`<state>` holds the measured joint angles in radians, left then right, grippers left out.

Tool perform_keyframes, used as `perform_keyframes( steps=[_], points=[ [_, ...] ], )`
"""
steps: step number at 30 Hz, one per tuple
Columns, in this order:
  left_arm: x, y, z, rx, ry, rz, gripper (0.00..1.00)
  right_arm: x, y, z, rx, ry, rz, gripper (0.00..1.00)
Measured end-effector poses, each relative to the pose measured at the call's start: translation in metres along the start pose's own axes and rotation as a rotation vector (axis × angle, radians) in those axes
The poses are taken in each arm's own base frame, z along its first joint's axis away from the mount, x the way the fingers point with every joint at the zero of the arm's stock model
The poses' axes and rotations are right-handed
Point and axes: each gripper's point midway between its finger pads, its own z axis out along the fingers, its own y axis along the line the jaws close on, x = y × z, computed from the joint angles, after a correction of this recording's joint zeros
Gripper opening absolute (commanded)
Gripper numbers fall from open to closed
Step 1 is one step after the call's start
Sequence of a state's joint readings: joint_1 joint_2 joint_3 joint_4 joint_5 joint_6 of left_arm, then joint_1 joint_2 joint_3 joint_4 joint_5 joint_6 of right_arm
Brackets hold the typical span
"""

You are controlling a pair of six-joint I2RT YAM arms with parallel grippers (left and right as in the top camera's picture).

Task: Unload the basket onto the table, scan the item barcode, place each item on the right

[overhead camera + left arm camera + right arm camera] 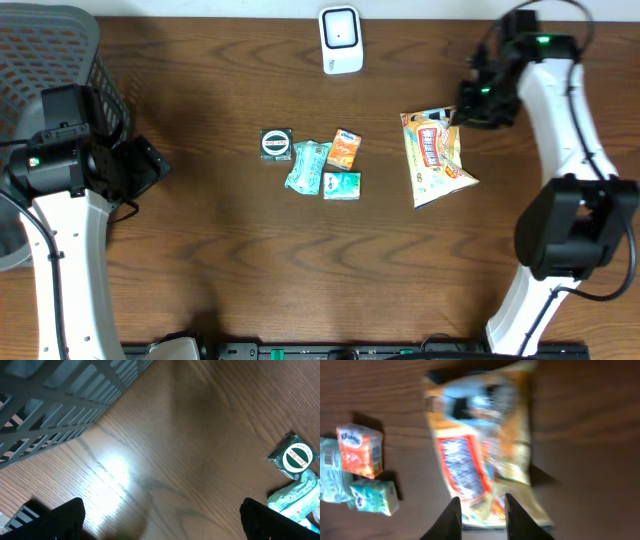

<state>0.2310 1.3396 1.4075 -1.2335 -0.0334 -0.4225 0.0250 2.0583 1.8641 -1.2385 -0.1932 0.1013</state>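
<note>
Wooden table (230,260) with a grey mesh basket (60,40) at its left corner. Right of centre lies a crinkled orange snack bag (436,155), flat and well apart from the white barcode scanner (340,40). The bag is judged light, soft, slippery and crushable, so it is best pinched at a sealed end. The right gripper (481,517) straddles one end, but blur hides whether it is pinching the bag. The left gripper (152,166) gapes wide and holds nothing.
</note>
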Motion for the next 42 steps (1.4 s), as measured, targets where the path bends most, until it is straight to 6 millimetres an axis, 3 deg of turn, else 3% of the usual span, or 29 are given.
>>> perform_keyframes(
  steps=[3,6,10,14,19,22,27,30,38,39,42],
  points=[
    [0.0,0.0,0.0,0.001,0.0,0.0,0.97,0.003,0.017,0.022,0.045,-0.008,-0.071,0.36],
    [0.0,0.0,0.0,0.001,-0.001,0.0,0.98,0.013,0.023,0.05,0.129,-0.008,-0.109,0.38],
    [0.0,0.0,0.0,0.0,0.0,0.0,0.98,0.027,0.012,0.083,0.215,-0.011,-0.104,0.4],
    [0.0,0.0,0.0,0.0,0.0,0.0,0.97,0.032,0.005,0.099,0.219,-0.031,-0.086,0.37],
    [0.0,0.0,0.0,0.0,0.0,0.0,0.98,0.04,0.019,0.102,0.108,-0.025,-0.076,0.33],
    [0.0,0.0,0.0,0.0,0.0,0.0,0.98,0.042,0.044,0.104,-0.035,-0.013,-0.079,0.38],
    [0.0,0.0,0.0,0.0,0.0,0.0,0.97,0.053,0.093,0.104,-0.247,0.03,-0.081,0.39],
    [0.0,0.0,0.0,0.0,0.0,0.0,0.98,0.06,0.109,0.101,-0.298,0.062,-0.075,0.39],
    [0.0,0.0,0.0,0.001,0.0,0.0,0.98,0.045,0.12,0.064,-0.299,0.079,-0.063,0.4],
    [0.0,0.0,0.0,0.0,0.001,0.0,0.98,0.044,0.118,0.059,-0.28,0.079,-0.063,0.39],
    [0.0,0.0,0.0,0.0,0.001,0.0,0.97,0.04,0.109,0.047,-0.2,0.076,-0.063,0.22]
  ],
)
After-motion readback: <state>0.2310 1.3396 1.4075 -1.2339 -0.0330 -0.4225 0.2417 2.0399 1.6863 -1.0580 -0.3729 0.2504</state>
